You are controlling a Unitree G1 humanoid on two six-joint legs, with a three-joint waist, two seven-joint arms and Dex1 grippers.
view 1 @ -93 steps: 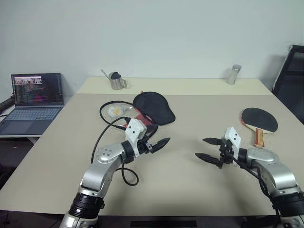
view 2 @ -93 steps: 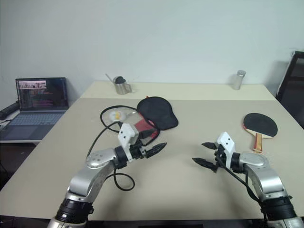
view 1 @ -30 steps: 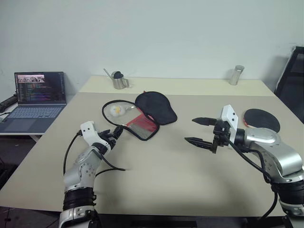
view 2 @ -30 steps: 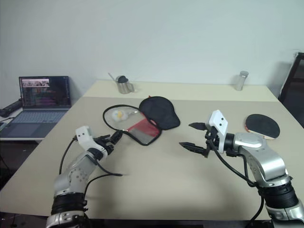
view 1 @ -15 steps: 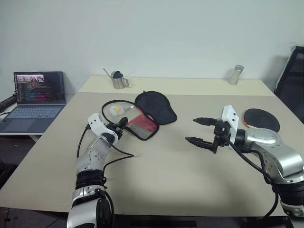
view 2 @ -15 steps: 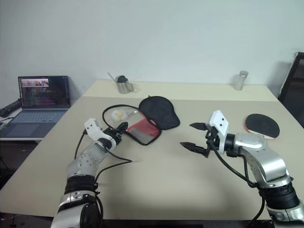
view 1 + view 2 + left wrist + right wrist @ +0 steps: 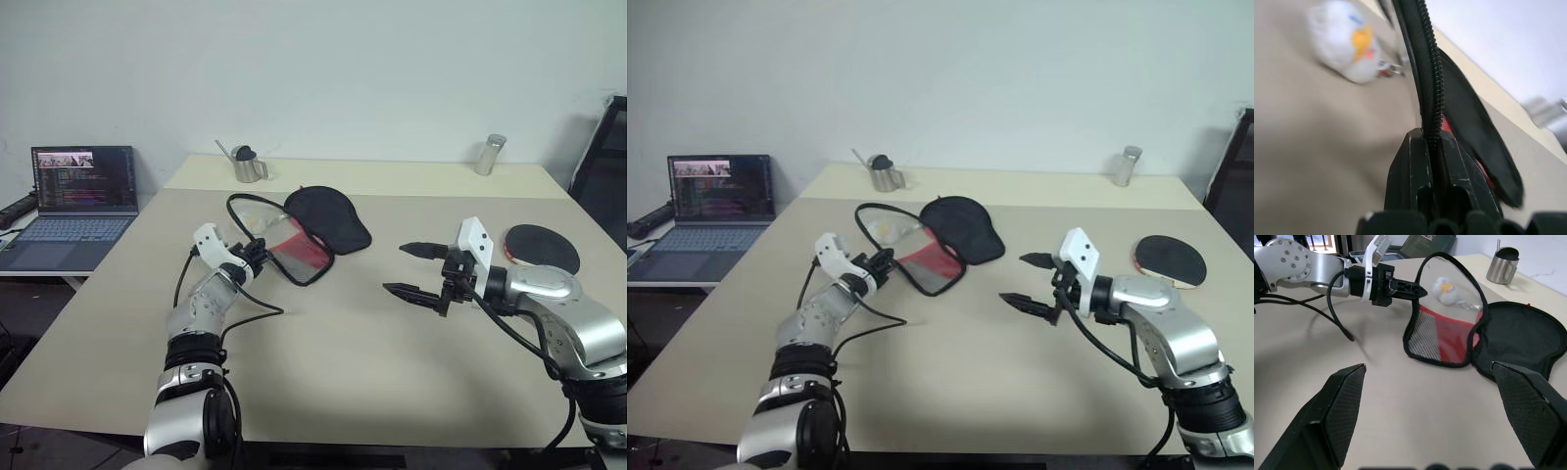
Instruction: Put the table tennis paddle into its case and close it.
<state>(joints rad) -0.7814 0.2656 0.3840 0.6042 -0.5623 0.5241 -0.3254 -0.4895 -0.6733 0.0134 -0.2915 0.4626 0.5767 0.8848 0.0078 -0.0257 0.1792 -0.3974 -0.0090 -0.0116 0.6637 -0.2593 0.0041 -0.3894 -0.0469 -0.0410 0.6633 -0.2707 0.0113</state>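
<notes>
Hiding behind right end effector [image 7: 414, 269]: paddle [image 7: 542, 245] handle.

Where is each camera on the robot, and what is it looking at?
Head eyes: look down over the table; both arms, case, paddle.
Left wrist: looks along the shut left hand pinching the case's zipper edge.
Right wrist: looks between the open right hand fingers at the case.
Shared: the case and left hand.

Left tool [image 7: 1434, 147] clamped on the case [image 7: 1469, 132] zip edge, white ball [image 7: 1347, 41] on the table [image 7: 1312, 147] beyond
</notes>
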